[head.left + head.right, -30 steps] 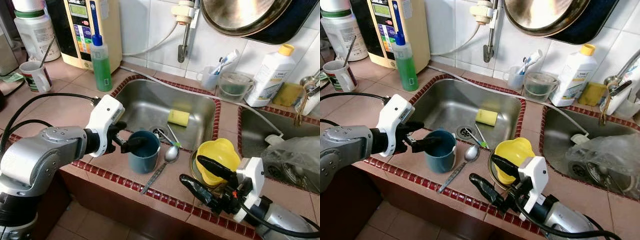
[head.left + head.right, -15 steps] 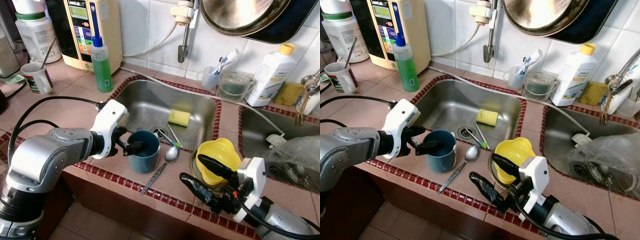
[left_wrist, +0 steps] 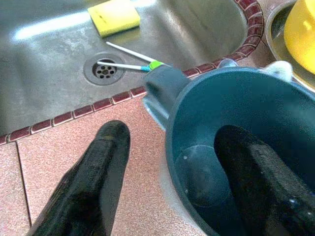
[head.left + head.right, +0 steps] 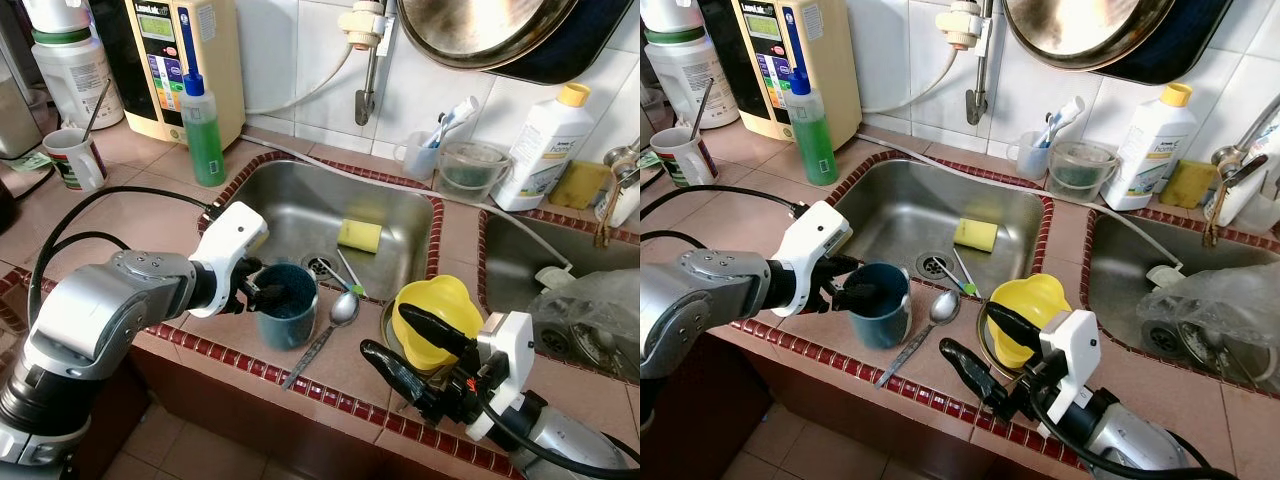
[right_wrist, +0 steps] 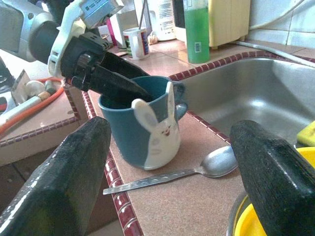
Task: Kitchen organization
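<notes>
The mug (image 4: pixel 289 304) stands upright on the tiled ledge just beside the sink (image 4: pixel 290 205), its mouth facing up; the left gripper (image 4: pixel 858 291) straddles the wall on the robot's left, one finger (image 3: pixel 256 182) down inside and the other outside, open and not pinching the wall. The right gripper (image 4: pixel 405 345) hangs wide open by the yellow bowl (image 4: pixel 435 308), farther off; any lift likely falls to the left arm, going straight up.
</notes>
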`<state>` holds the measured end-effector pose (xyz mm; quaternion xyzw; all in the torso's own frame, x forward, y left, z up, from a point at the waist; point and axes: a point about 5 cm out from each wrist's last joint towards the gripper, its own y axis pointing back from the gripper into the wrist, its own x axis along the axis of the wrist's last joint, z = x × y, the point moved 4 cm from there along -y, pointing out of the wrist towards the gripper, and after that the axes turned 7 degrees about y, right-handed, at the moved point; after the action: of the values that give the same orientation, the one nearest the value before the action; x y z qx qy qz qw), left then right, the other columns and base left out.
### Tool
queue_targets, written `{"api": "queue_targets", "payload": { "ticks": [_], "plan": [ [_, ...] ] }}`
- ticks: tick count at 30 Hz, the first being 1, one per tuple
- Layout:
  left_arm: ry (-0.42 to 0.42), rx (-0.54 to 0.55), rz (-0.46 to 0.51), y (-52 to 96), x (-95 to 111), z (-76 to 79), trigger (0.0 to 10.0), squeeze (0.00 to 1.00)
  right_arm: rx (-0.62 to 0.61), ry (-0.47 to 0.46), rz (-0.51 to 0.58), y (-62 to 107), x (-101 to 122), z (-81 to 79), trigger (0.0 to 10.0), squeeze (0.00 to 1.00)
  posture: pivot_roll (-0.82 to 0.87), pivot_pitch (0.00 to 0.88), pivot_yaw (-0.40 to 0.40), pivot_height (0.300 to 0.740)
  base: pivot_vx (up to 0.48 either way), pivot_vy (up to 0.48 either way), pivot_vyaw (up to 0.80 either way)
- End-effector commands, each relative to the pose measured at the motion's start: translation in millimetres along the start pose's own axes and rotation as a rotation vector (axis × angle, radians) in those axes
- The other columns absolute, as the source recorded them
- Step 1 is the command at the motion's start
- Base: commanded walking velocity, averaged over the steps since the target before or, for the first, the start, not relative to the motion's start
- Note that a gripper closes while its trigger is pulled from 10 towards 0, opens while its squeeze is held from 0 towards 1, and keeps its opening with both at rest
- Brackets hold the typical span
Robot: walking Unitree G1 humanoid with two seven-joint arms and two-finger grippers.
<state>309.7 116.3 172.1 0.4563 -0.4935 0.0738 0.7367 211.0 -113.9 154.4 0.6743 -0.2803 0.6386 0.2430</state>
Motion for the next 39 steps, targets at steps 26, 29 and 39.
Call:
{"api": "queue_targets", "payload": {
  "ticks": [26, 29, 39],
  "plan": [
    [-0.024, -0.016, -0.014, 2.1, 1.2, 0.2, 0.0, 0.0, 0.006, 0.007, 0.013, -1.2, 3.4, -0.1, 10.0, 0.0, 0.07, 0.001, -0.016, 0.74, 0.0, 0.0, 0.0],
    [-0.026, -0.018, -0.013, 2.2, 1.6, 0.6, 0.0, 0.0, 0.006, 0.006, 0.015, -1.4, 3.5, -0.2, 10.0, 0.0, 0.07, 0.0, -0.016, 0.74, 0.0, 0.0, 0.0],
    [-0.026, -0.018, -0.012, 2.2, 1.8, 0.5, 0.0, 0.0, 0.006, 0.007, 0.015, -1.4, 3.5, -0.3, 10.0, 0.0, 0.07, 0.0, -0.016, 0.74, 0.0, 0.0, 0.0]
  ]
}}
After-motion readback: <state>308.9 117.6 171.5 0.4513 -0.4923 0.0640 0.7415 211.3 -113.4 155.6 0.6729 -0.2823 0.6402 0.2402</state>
